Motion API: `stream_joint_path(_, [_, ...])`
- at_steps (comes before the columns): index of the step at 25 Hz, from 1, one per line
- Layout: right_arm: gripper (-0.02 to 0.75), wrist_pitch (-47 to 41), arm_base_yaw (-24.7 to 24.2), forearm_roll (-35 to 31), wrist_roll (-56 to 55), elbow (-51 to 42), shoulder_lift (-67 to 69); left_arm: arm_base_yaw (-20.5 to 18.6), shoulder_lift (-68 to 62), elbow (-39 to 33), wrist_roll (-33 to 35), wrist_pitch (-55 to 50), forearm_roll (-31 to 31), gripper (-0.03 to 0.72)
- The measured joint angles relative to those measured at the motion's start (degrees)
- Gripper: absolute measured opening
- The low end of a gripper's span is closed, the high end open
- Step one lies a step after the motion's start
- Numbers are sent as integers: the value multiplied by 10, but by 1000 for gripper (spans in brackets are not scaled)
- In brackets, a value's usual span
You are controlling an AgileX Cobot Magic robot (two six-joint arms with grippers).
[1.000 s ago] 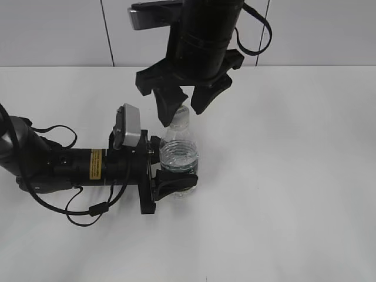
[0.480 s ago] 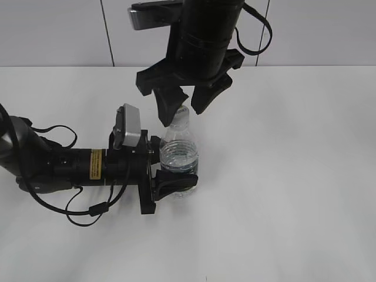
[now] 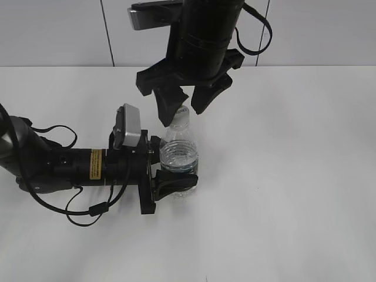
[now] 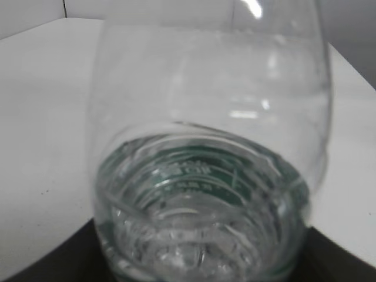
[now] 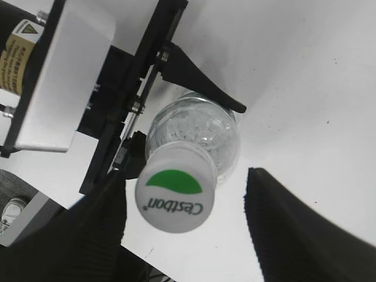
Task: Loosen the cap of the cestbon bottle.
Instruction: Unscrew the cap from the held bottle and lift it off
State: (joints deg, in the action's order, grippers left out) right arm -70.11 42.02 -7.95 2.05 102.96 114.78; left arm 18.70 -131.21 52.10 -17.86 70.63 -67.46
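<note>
White desk: plain matte surface spanning the foreground of the exterior view. Pale wall: rises behind the desk's far edge, divided into panels by thin dark vertical seams.

Lighting even and bright; table reads flat white with only faint, soft shadows. Left wrist view soft and out of focus on the cestbon bottle, with glare spots near its top. Right wrist view sharp on the cap; foreground fingers blurred.
</note>
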Motion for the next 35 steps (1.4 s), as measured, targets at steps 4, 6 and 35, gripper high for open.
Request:
stream_joint_path(4, [482, 0, 0, 0, 0, 0, 0, 0, 0, 0, 0, 0, 0, 414])
stream_joint_path(6, [482, 0, 0, 0, 0, 0, 0, 0, 0, 0, 0, 0, 0, 414])
stream_joint_path(35, [477, 0, 0, -15, 1, 25, 24, 0, 0, 0, 0, 0, 0, 414])
